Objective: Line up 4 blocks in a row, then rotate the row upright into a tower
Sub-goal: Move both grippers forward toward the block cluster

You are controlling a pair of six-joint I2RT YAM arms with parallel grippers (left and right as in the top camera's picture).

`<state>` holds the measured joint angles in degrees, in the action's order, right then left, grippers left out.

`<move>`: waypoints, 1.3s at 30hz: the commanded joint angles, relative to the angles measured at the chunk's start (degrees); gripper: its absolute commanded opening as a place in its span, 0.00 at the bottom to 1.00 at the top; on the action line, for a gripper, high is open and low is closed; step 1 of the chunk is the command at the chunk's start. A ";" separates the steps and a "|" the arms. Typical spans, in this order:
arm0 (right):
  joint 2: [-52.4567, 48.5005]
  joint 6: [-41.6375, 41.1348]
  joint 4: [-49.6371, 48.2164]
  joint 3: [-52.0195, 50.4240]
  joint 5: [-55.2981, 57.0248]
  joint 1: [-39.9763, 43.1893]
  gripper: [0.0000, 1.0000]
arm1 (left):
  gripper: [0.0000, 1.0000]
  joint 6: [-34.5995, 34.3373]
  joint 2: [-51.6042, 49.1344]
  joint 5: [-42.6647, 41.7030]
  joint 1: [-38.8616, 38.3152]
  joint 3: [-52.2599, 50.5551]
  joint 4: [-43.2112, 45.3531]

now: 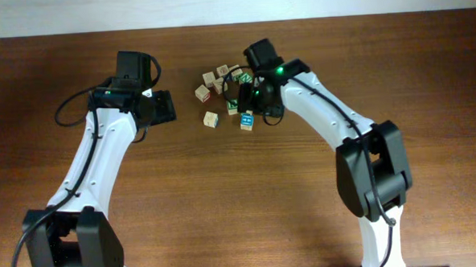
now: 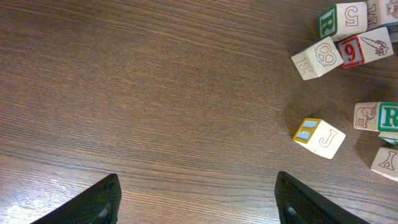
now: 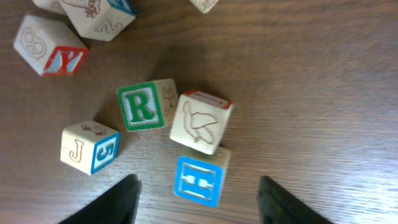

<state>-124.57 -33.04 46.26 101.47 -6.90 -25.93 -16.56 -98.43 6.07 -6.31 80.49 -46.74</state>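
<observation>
The desk carries the blocks in a loose group near its far middle. I judge them light, stiff wood with smooth faces, best taken on two opposite flat sides. The left pincer stands released over bare wood and holds nothing. The right pincer is also released and empty. The blue-faced block lies just ahead of its gap, beside the green R block.

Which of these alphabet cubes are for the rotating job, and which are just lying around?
Job: green R cube, blue-faced cube; likely also the pale bird cube and J cube.
Lying about: red Y cube, red 9 cube, cube showing 5.
</observation>
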 commanded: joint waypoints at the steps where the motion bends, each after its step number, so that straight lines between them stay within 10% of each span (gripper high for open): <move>1: -2.38 -3.39 -0.24 1.07 4.70 -2.71 0.50 | 0.77 -0.81 -0.35 0.83 0.07 0.79 0.15; 10: -5.42 -3.52 0.33 1.27 8.61 -4.13 0.23 | 0.80 -0.79 -0.35 0.83 0.07 0.79 0.11; 19: -4.79 3.89 26.01 3.10 7.58 -1.31 0.17 | 0.82 -0.76 -0.35 -2.40 -0.09 0.79 -0.74; 32: -4.68 12.94 21.77 17.49 -5.49 3.10 0.49 | 0.90 -0.76 -0.35 -3.52 -0.09 0.79 -0.66; 39: -10.82 -6.73 6.19 17.57 6.14 0.35 0.59 | 0.94 -0.76 -0.35 -3.54 -0.09 0.79 -0.66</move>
<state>-132.86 -35.99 52.40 118.30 -4.34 -24.82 -16.97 -98.76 3.16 -6.31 80.49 -47.37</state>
